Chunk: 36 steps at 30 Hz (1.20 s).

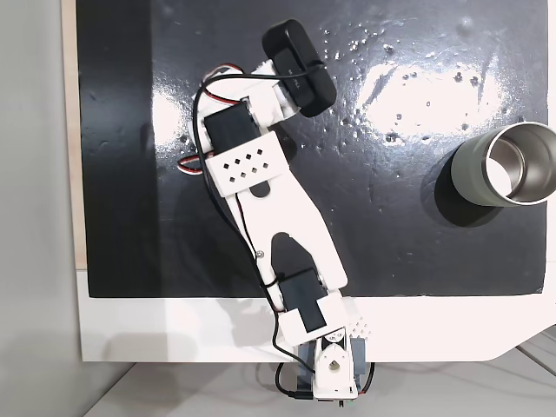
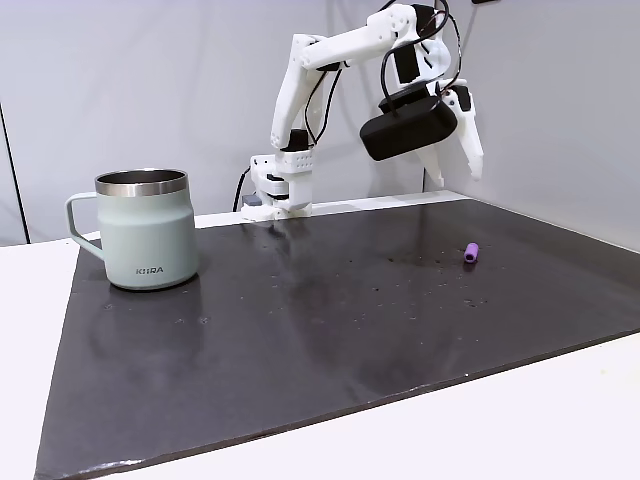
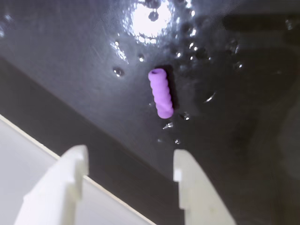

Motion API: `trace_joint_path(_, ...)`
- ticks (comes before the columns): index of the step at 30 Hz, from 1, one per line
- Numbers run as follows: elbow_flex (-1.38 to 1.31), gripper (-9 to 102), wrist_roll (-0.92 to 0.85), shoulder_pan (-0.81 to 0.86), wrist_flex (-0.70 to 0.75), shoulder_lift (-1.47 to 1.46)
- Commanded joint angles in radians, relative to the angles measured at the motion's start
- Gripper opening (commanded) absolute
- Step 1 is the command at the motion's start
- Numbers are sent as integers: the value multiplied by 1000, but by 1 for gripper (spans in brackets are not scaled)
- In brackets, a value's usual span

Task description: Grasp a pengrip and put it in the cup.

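In a fixed view from above, the arm hides the mat beneath it; the cup (image 1: pixel 508 163) stands at 3 o'clock, cut by the frame edge. In another fixed view, the pengrip (image 2: pixel 471 253) lies on open mat (image 2: pixel 300 330), clear of the raised gripper (image 2: pixel 455 165). In the wrist view, spread fingers (image 3: pixel 70 173) hang apart, pengrip at 12 o'clock.

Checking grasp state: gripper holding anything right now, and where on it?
Nothing held. The gripper is open and empty in the wrist view; the pengrip lies on the mat ahead of the fingertips, untouched.
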Motion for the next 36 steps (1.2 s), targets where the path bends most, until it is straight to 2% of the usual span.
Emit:
trace_joint_path(1,-106,25,-17,-8,26,-31)
trace_joint_path(19,-489,25,-52,-17,95,-430)
trace_joint_path(36,-712,21,-110,-106,135,-692)
